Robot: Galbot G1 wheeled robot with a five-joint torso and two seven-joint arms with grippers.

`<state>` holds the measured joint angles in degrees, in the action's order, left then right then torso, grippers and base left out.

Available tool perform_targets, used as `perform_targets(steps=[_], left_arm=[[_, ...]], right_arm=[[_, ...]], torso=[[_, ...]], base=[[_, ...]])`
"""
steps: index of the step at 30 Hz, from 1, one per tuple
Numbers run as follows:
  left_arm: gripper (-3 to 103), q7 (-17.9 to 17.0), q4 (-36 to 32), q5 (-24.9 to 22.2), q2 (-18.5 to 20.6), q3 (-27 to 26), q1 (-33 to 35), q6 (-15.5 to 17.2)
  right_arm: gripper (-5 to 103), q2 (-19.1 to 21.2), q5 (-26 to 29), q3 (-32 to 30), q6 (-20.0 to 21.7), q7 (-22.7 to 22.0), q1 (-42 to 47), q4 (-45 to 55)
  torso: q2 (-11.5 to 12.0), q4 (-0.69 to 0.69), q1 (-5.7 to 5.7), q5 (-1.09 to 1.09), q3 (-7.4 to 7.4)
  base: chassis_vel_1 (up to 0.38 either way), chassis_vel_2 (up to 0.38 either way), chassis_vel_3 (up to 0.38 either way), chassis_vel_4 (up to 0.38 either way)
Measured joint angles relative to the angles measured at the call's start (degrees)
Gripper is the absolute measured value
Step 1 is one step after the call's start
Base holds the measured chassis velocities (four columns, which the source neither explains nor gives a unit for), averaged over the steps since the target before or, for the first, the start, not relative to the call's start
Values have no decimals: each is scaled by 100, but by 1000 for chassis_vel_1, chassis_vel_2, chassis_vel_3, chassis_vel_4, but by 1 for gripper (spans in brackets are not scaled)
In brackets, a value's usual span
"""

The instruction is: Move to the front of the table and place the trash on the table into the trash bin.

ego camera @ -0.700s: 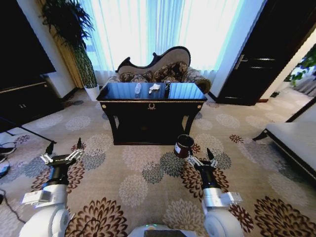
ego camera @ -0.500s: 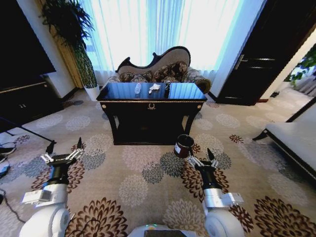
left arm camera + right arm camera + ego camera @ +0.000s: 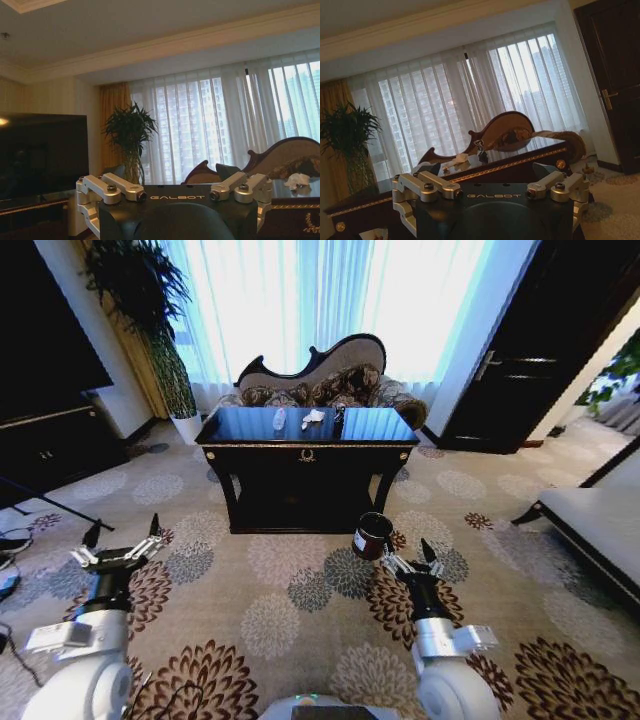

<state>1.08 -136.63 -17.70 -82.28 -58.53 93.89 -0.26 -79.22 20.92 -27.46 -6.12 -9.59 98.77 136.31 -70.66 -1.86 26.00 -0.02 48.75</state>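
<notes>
The table (image 3: 305, 454), with its glossy black top and gold ornament, stands ahead across the carpet. On its top lie a crumpled white tissue (image 3: 313, 417) and a clear shiny wrapper (image 3: 279, 420). The brown trash bin (image 3: 372, 536) stands on the carpet, just ahead and left of my right gripper (image 3: 408, 557), which is open and apart from it. My left gripper (image 3: 118, 543) hangs open over the carpet at the left. The left wrist view shows the tissue (image 3: 298, 180) on the table (image 3: 295, 206). In the right wrist view the table (image 3: 520, 162) carries the tissue (image 3: 457, 160).
A carved sofa (image 3: 330, 380) sits behind the table before bright curtains. A low black TV cabinet (image 3: 50, 450) and a tall plant (image 3: 150, 320) are at the left, a dark door (image 3: 520, 340) and a bench (image 3: 590, 520) at the right. Open patterned carpet lies between me and the table.
My left arm has shifted slightly to the left and up. The right arm has shifted slightly up and to the right; the bin and the table stay where they were.
</notes>
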Motion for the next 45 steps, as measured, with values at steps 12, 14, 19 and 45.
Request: perform_targets(steps=[12,14,19,45], left_arm=[[100,548,588,34,79,229,-139,-994],[100,611,718,131,64,210,-153,-1093],[100,648,762,232,13,163,-165,-1183],[100,726,418,278,26,-57,-129,-1116]], right_arm=[[100,28,-1210,48,-583,285,-72,-363],[100,39,-1518,-5,-734,340,-134,-486],[100,18,-1796,-25,-854,356,-159,-573],[100,-95,-1834,-51,-800,327,-92,-384]], torso=[[0,0,0,0,0],[0,0,0,0,0],[0,0,0,0,0],[1,0,4,0,2]], base=[[0,0,0,0],[0,0,0,0],[0,0,0,0],[-112,109,114,-111]])
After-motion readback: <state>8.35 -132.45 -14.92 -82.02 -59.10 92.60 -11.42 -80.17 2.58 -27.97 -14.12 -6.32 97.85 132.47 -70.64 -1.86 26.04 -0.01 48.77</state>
